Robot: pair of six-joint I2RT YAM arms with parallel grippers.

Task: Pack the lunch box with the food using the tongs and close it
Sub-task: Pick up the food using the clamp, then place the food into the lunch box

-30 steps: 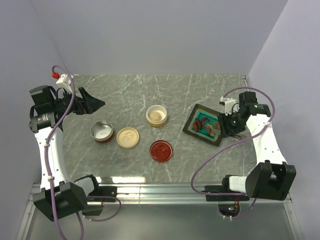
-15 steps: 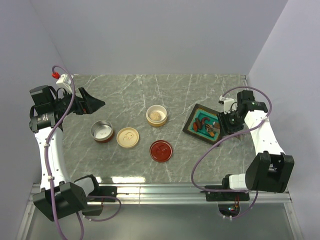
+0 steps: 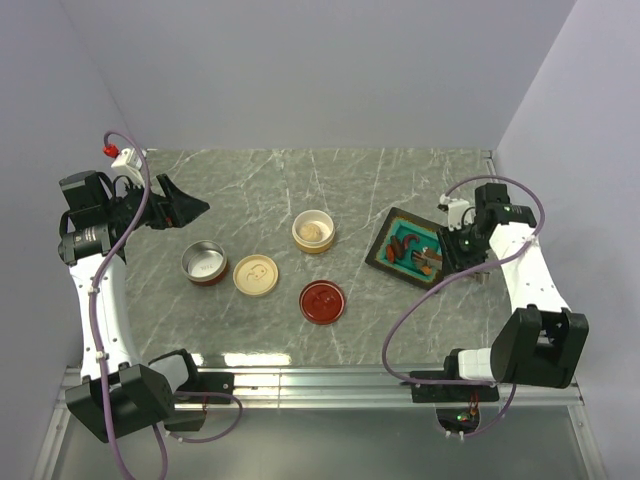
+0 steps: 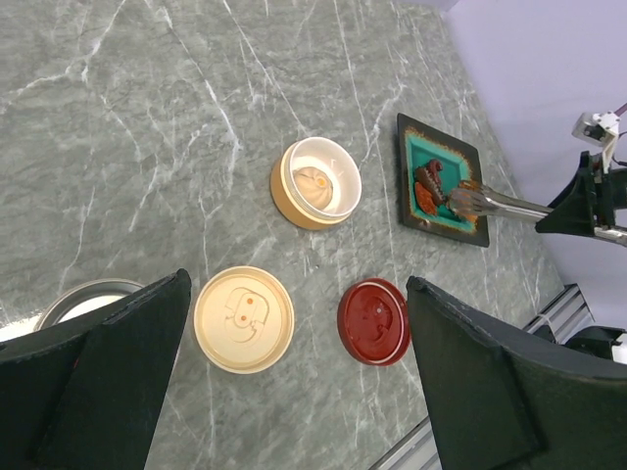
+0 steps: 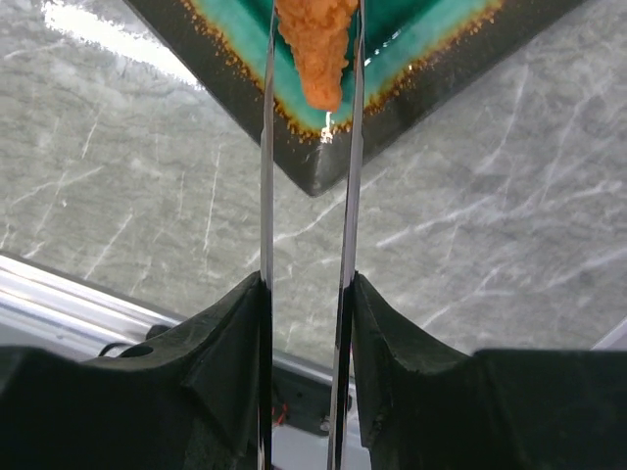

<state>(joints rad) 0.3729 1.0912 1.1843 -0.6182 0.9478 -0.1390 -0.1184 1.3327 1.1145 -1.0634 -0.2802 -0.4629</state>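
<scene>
The marble worktop carries a dark, teal-lined tray at its right side. The left claw hangs wide open above the left side. The right claw squeezes the tongs, whose tips flank an orange food piece over the tray's corner.

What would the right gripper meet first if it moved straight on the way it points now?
Probably the orange food piece between the tips of the tongs that the right gripper holds, on the teal tray.

Shiny metal tongs; glossy marbled table
</scene>
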